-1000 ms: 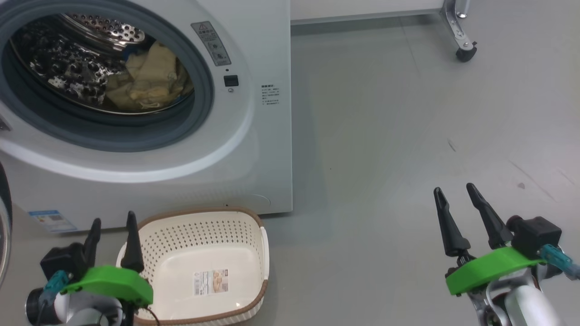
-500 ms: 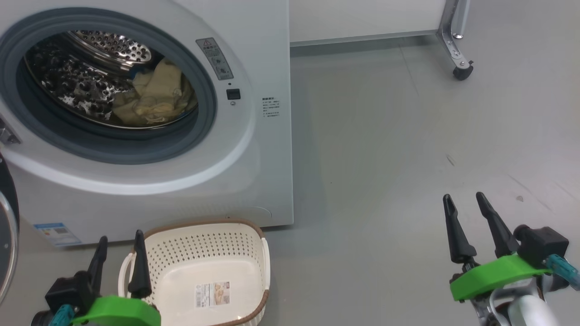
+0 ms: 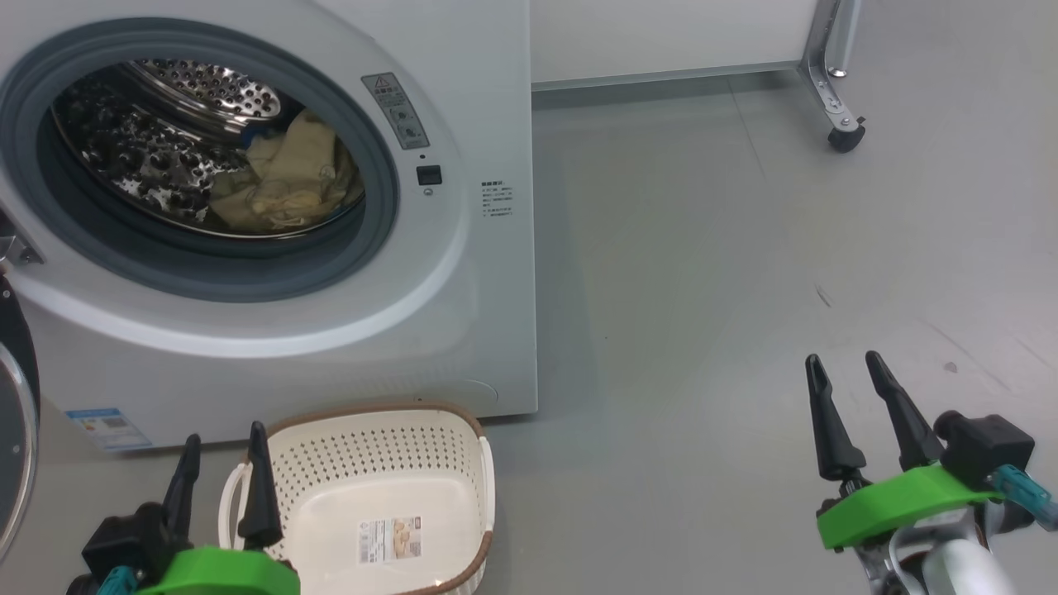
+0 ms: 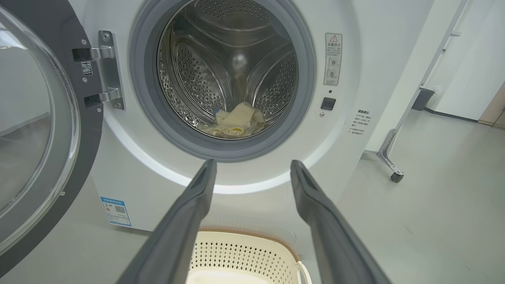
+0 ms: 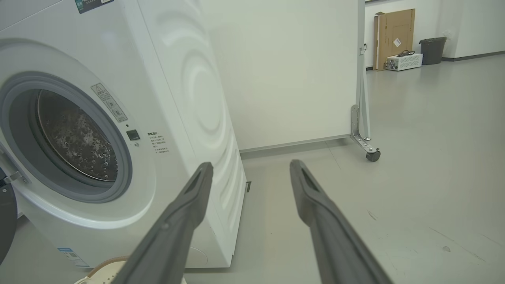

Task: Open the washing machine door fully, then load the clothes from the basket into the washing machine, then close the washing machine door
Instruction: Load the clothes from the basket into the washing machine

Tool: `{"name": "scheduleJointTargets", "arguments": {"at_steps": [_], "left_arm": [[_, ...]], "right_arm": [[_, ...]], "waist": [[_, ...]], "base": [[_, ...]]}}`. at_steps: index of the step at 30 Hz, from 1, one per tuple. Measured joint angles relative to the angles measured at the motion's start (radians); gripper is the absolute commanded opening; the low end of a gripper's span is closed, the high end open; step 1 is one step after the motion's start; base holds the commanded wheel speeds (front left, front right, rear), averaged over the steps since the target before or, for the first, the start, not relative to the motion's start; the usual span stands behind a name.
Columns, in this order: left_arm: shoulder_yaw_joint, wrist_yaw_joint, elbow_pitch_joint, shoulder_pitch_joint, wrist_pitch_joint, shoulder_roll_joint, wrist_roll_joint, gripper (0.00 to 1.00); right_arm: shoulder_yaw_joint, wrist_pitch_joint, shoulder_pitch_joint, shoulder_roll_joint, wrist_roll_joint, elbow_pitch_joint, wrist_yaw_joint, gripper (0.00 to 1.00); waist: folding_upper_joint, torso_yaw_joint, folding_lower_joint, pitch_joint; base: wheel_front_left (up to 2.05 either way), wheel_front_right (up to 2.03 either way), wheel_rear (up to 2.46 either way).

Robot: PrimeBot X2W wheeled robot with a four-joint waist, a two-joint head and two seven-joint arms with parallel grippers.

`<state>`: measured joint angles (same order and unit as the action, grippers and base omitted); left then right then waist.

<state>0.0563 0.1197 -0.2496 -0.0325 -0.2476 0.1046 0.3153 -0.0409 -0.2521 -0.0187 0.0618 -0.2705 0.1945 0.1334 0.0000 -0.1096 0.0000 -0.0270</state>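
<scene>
The washing machine stands at the left with its door swung wide open on the left hinge. Cream-yellow clothes lie inside the steel drum. In front of the machine the cream basket sits on the floor with nothing in it but a label sticker. Just left of the basket, my left gripper is open and holds nothing. Over bare floor at the right, my right gripper is open and holds nothing too.
A white panel on a metal leg with a black caster stands behind and right of the machine. Grey floor stretches to the right. Far back are a cardboard box and a dark bin.
The head camera has tilted up a little, so the whole picture has shifted down. Both grippers stay open in much the same places.
</scene>
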Motion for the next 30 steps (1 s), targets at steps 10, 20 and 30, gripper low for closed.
{"name": "scheduleJointTargets", "arguments": {"at_steps": [10, 20, 30], "left_arm": [[-0.013, 0.004, -0.007, 0.0, 0.0, -0.007, -0.008, 1.0], [-0.011, 0.004, -0.012, -0.001, 0.0, -0.009, -0.015, 1.0], [0.006, 0.004, -0.024, -0.002, 0.0, -0.008, -0.014, 1.0]], "right_arm": [[0.0, 0.0, 0.0, -0.002, 0.008, 0.001, 0.0, 1.0], [0.0, 0.0, 0.0, -0.002, 0.008, 0.003, 0.0, 1.0], [-0.001, 0.0, 0.0, -0.002, 0.008, 0.004, 0.0, 1.0]], "waist": [[0.0, -0.001, 0.0, 0.002], [0.0, -0.002, 0.0, 0.004], [0.0, 0.001, 0.0001, 0.01]], "base": [[0.0, 0.0, 0.0], [0.0, 0.0, 0.0], [0.0, 0.0, 0.0]]}}
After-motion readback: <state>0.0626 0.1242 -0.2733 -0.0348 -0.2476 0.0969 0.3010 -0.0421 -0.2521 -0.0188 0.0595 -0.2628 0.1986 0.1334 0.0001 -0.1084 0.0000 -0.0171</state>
